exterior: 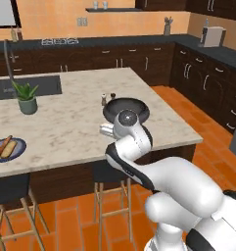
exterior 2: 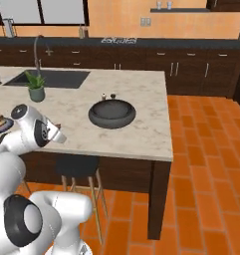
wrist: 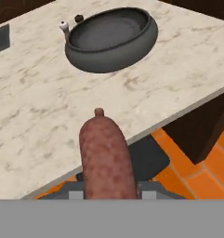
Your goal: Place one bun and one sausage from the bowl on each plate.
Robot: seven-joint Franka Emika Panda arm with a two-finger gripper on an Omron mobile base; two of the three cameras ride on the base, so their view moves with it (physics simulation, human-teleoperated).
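The gripper (wrist: 106, 193) is clamped on the sausage (wrist: 105, 155), which juts forward from the jaws above the near edge of the desk (wrist: 34, 121), the dark bowl (wrist: 111, 39) sitting farther in and looking empty. Over at the desk's left end, well apart from the bowl, a blue-rimmed plate (exterior: 17, 145) already carries a bun and a sausage. So this sausage likely belongs on that plate too. Best play: keep the squeeze firm, carry it level, lower until it's just above the plate's centre, then release.
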